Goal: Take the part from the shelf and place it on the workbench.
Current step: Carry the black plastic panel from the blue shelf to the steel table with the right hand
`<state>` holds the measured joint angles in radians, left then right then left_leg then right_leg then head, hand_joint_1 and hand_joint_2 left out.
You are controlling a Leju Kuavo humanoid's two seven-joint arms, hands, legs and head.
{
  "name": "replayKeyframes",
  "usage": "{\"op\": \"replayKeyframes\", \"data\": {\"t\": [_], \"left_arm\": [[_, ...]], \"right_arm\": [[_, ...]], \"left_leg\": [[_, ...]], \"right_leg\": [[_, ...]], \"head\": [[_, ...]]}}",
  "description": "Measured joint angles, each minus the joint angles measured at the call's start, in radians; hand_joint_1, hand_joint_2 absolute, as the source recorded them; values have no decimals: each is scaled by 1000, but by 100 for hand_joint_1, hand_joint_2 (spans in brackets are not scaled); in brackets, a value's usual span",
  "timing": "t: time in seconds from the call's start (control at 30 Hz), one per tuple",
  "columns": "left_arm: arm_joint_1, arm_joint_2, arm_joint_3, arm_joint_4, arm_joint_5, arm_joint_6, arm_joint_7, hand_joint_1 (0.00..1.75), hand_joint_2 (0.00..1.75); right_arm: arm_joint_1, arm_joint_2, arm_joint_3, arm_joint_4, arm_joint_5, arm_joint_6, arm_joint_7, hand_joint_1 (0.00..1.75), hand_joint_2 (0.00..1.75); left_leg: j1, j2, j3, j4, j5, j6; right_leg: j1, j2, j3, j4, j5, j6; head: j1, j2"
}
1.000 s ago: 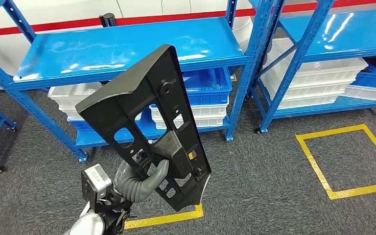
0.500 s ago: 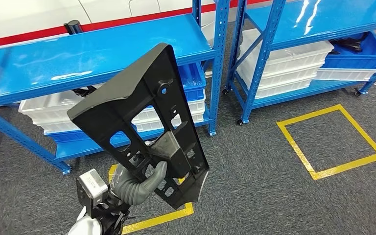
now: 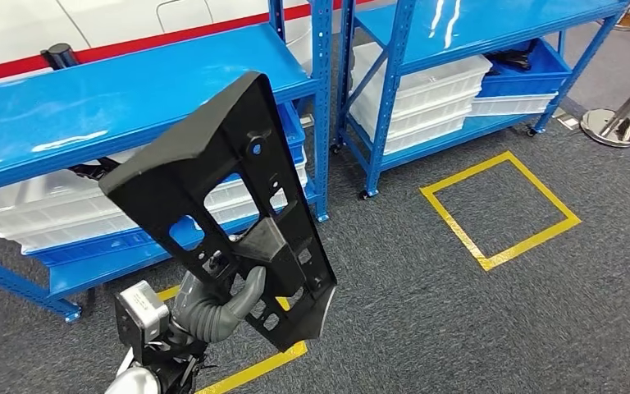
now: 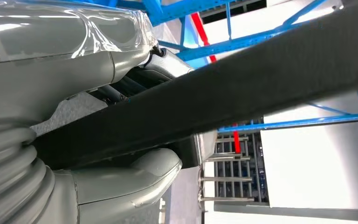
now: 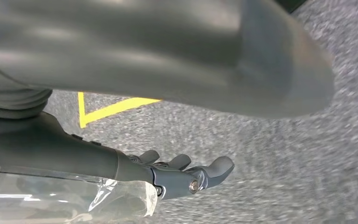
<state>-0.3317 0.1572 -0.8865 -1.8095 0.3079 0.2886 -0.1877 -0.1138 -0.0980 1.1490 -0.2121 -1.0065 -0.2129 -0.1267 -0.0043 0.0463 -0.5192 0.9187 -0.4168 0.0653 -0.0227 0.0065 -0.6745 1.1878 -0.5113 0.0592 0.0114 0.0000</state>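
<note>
Gripping the black part (image 3: 230, 205) near its lower end, the left hand (image 3: 217, 300) rises from about 7 o'clock in the head view, thumb wrapped across the face. It holds the part tilted before the blue shelf (image 3: 90, 103). Right hand (image 5: 177, 175) hangs over carpet (image 5: 261, 154), fingers loosely apart, holding nothing.

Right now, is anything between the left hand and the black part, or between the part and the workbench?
Nothing separates them: the left hand already grips the black part. No workbench is in view, so that path cannot be judged.
</note>
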Motion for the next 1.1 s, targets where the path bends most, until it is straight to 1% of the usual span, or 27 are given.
{"op": "replayKeyframes", "data": {"t": [0.07,0.2,0.27,0.33,0.37,0.4,0.43,0.47,0.5,0.53,0.57,0.6,0.63,0.67,0.7,0.73,0.77,0.8,0.83,0.87,0.9,0.93,0.97,1.0,1.03,1.07,1.1], "left_arm": [[2,2,4,-4,0,2,3,175,175],[2,3,4,-4,0,2,3,175,175],[3,3,4,-5,0,3,4,175,175],[3,7,8,-12,0,5,6,175,175],[3,10,12,-17,0,7,7,175,175],[5,13,17,-24,0,8,9,175,175],[9,17,22,-30,0,9,9,175,175],[14,22,27,-35,0,10,10,175,175],[18,27,31,-39,1,10,10,175,175],[21,31,33,-41,1,11,10,175,175],[22,32,35,-43,1,11,10,175,175],[21,33,37,-46,1,11,10,175,175],[20,33,39,-49,1,11,10,175,175],[20,34,41,-50,1,11,10,175,175],[20,35,43,-52,1,12,11,175,175],[20,35,45,-53,1,14,11,175,175],[21,36,47,-54,1,15,11,175,175],[21,36,50,-57,1,17,11,175,175],[23,37,51,-58,1,18,10,175,175],[25,38,53,-60,2,19,10,175,175],[29,39,54,-61,2,21,9,175,175],[33,40,54,-61,2,22,7,175,175],[37,41,55,-61,2,22,6,175,175],[41,42,57,-61,3,23,5,175,175],[43,44,58,-61,3,23,5,175,175],[43,45,59,-61,3,23,4,175,175],[44,46,60,-62,4,23,4,175,175]], "right_arm": [[0,0,0,0,0,0,0,0,0],[0,0,0,0,0,0,0,0,0],[0,0,0,0,0,0,0,0,0],[-2,1,0,0,1,1,0,0,0],[-3,2,0,0,1,1,1,0,0],[-4,3,0,0,2,2,2,0,0],[-5,4,0,0,2,3,2,0,0],[-4,5,0,0,3,2,0,0,0],[-4,5,0,0,4,2,-6,0,0],[-4,5,0,0,6,1,-13,0,0],[-4,6,0,0,7,0,-20,0,0],[-5,7,0,0,8,0,-26,0,0],[-6,8,0,0,9,-1,-32,0,0],[-5,8,0,0,10,-1,-36,0,0],[-4,8,0,0,10,-2,-40,0,0],[-2,7,0,0,11,-2,-42,0,0],[1,7,0,0,12,-2,-44,0,0],[1,7,0,0,15,-3,-46,0,0],[1,7,0,0,18,-3,-47,0,0],[0,8,0,0,21,-4,-48,0,0],[-1,8,1,0,24,-4,-48,0,0],[-2,8,1,0,26,-5,-47,0,0],[-2,9,1,0,27,-6,-44,0,0],[-2,9,1,0,29,-7,-41,0,0],[-2,8,2,0,29,-8,-37,0,0],[-2,7,2,0,29,-9,-35,0,0],[-3,9,2,0,28,-10,-33,0,0]], "left_leg": [[1,8,0,2,-2,-3],[1,9,0,2,-2,-3],[2,11,0,4,-3,-4],[-3,24,-2,15,-10,-14],[-5,32,-4,21,-13,-19],[-4,28,-10,38,-28,-29],[-1,11,-43,120,-73,-38],[3,-7,-69,189,-106,-46],[6,-30,-80,229,-125,-50],[6,-50,-76,233,-121,-46],[5,-74,-36,154,-84,-37],[5,-96,-2,83,-58,-31],[4,-114,17,40,-45,-27],[2,-122,24,23,-44,-26],[1,-113,24,20,-42,-27],[2,-103,24,18,-39,-25],[4,-92,24,14,-35,-22],[6,-79,25,10,-31,-17],[9,-66,25,6,-27,-13],[8,-53,25,5,-26,-12],[8,-39,24,6,-26,-11],[9,-25,23,6,-26,-11],[10,-12,23,6,-27,-11],[12,0,23,7,-27,-12],[15,11,23,8,-29,-15],[17,20,24,13,-33,-21],[17,28,22,19,-38,-29]], "right_leg": [[-1,-6,34,-60,30,1],[-1,-7,37,-65,32,2],[-1,-13,54,-95,44,2],[3,-40,94,-172,62,-6],[6,-49,109,-202,68,-12],[7,-47,113,-219,72,-25],[6,-27,105,-217,77,-37],[6,2,97,-216,84,-47],[6,31,90,-216,91,-56],[7,56,86,-216,96,-57],[7,74,84,-216,100,-55],[8,87,81,-215,102,-52],[7,97,77,-215,106,-47],[5,108,71,-215,110,-42],[3,120,66,-215,114,-36],[2,124,62,-215,117,-30],[3,110,58,-210,113,-25],[5,83,47,-187,97,-21],[6,51,28,-145,68,-18],[6,22,1,-82,33,-14],[5,10,-30,-8,-3,-11],[2,7,-55,53,-26,-7],[-1,5,-65,85,-32,-4],[-4,3,-56,79,-22,0],[-8,-3,-26,29,5,5],[-11,-19,16,-42,36,10],[-10,-36,53,-108,56,14]], "head": [[0,0],[0,0],[0,0],[0,0],[-1,0],[-2,0],[-4,0],[-5,0],[-6,0],[-6,0],[-6,0],[-6,0],[-6,0],[-6,0],[-6,0],[-6,0],[-5,0],[-4,0],[-3,0],[-2,0],[-1,0],[-1,0],[-1,0],[-1,0],[-1,0],[-1,0],[0,0]]}}
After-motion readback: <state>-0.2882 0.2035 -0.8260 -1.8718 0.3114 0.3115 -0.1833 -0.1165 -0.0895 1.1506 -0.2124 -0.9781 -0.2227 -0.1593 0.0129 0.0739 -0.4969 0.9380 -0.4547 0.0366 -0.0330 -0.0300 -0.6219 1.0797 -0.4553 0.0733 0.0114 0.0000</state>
